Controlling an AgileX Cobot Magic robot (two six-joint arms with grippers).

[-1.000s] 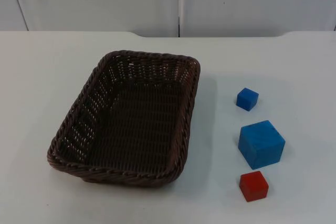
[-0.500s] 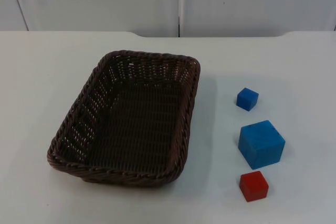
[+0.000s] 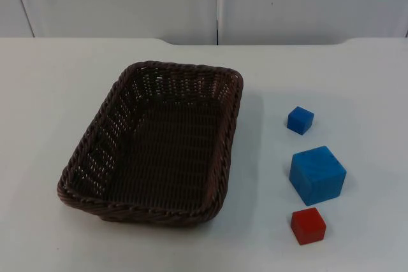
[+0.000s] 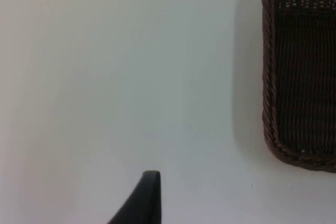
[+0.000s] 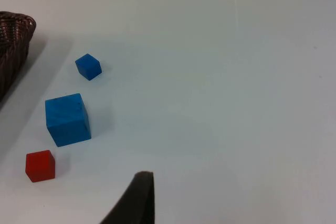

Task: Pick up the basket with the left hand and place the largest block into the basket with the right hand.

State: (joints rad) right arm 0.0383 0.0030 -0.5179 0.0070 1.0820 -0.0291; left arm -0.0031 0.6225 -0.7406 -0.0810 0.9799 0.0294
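The light is bright and soft all over the white bench (image 3: 357,81), and nothing shines back hard. In the top view the basket (image 3: 153,148) throws a faint grey shadow onto the bench toward 3 o'clock. The big blue block (image 3: 317,174), the small blue block (image 3: 299,120) and the red block (image 3: 308,225) have only thin, pale shadows close beside them. The edges of things look crisp there. In the left wrist view the bench looks a little greenish, and a soft shadow lies along the basket's side. In the right wrist view the black fingertip (image 5: 137,200) looks fuzzy, while the blocks look clear.
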